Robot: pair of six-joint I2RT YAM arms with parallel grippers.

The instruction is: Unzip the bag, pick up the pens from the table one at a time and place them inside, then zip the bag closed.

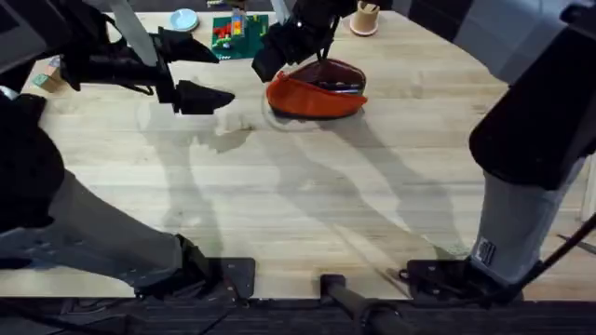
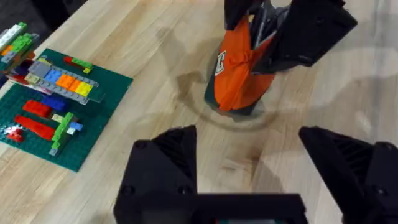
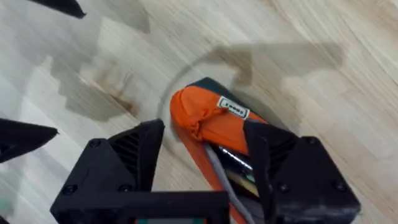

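Clutter along the far edge of the table (image 1: 307, 195) reads, from left to right in the overhead view: a small box-like item (image 1: 45, 76) at the far left corner, partly hidden behind the left arm; a pale blue round dish (image 1: 183, 19); a green building-brick baseplate (image 1: 238, 37) loaded with coloured bricks; and a tan cup (image 1: 364, 19) on a light base. Left gripper (image 1: 191, 71) hovers above the table, left of the bag and near the baseplate, with its black fingers spread wide apart and nothing between them. Its wrist view shows the baseplate (image 2: 53, 106) to one side and bare wood directly beneath the open fingers. Bag (image 1: 317, 91), an orange pouch with a dark bottom edge, lies on the table in the far centre, just right of the left gripper and in front of the baseplate. Its top is open, and slim dark and grey pens (image 1: 337, 86) lie inside the opening. Right gripper (image 1: 279, 46) reaches across from the lower right and sits over the left end of the bag, with that end still in overhead sight. In the right wrist view the fingers stand apart, one on each side of the bag's (image 3: 214, 121) orange end, and contact with the fabric cannot be confirmed. A white label (image 3: 234, 109) is visible on that end.
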